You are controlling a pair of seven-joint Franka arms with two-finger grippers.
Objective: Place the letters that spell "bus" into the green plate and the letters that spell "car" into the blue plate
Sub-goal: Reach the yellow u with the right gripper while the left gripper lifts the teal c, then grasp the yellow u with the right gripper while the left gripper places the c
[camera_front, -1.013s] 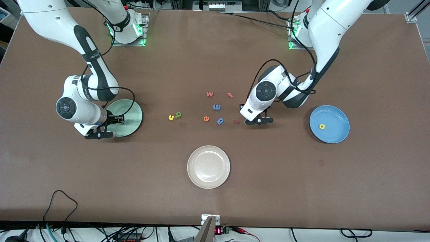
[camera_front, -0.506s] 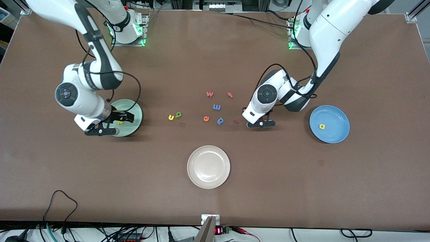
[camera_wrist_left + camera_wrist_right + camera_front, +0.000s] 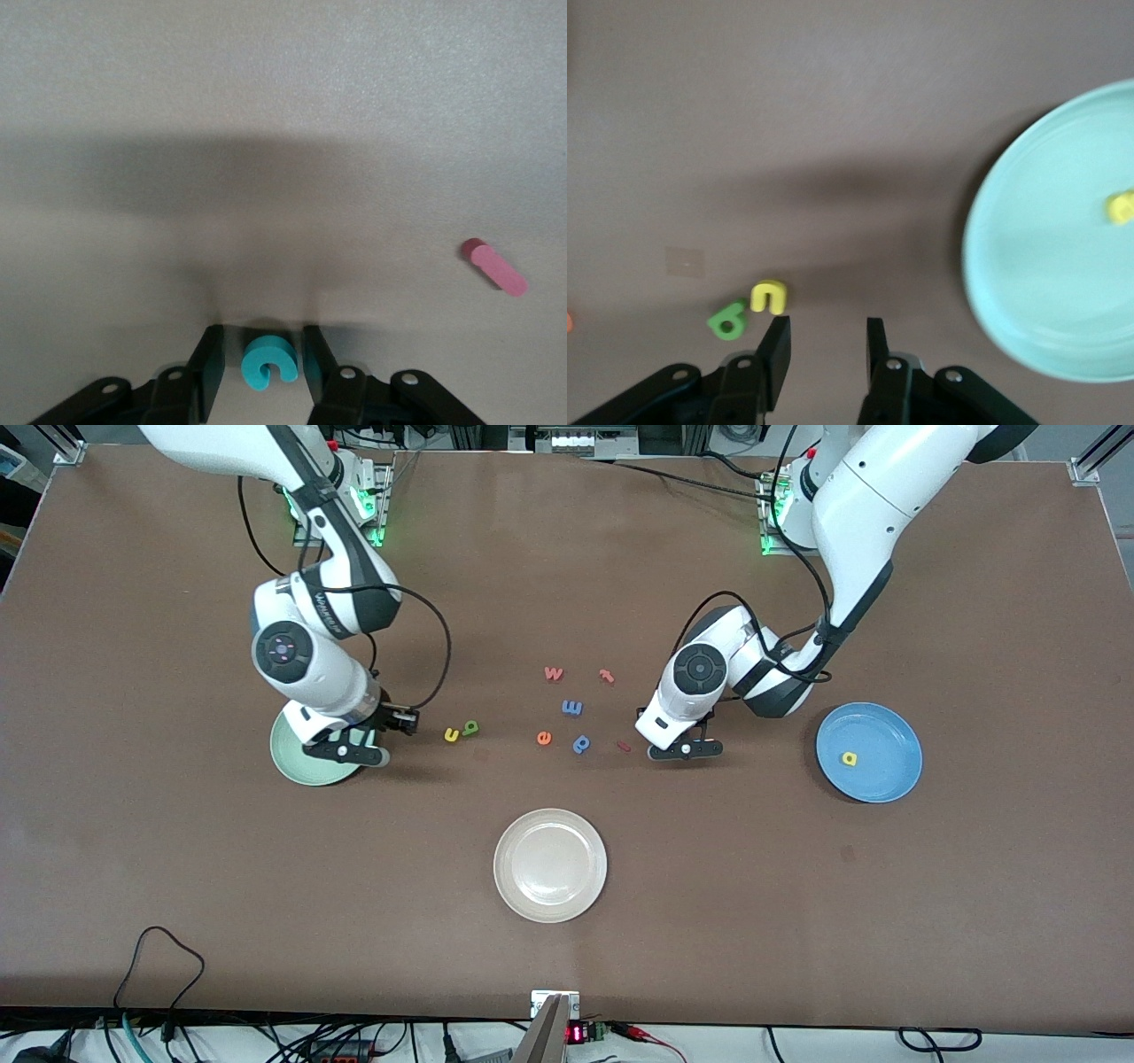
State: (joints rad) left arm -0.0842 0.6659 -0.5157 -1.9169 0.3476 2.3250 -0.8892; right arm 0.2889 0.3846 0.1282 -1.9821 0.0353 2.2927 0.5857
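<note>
- My left gripper (image 3: 259, 365) is down at the brown desk (image 3: 567, 921) beside the round bright blue plate (image 3: 886, 779), its jaws closing around the tiny teal foam "c" (image 3: 268, 363).
- The small yellow foam "a" (image 3: 849, 759) lies in that blue plate.
- My right gripper (image 3: 826, 347) hangs released, holding nothing, over the desk just off the round pale mint-green plate (image 3: 1045, 266).
- A small yellow foam letter (image 3: 1122, 206) lies in that green plate.
- The yellow foam "u" (image 3: 768, 297) and green foam "b" (image 3: 727, 320) touch each other on the desk, near the green plate.
</note>
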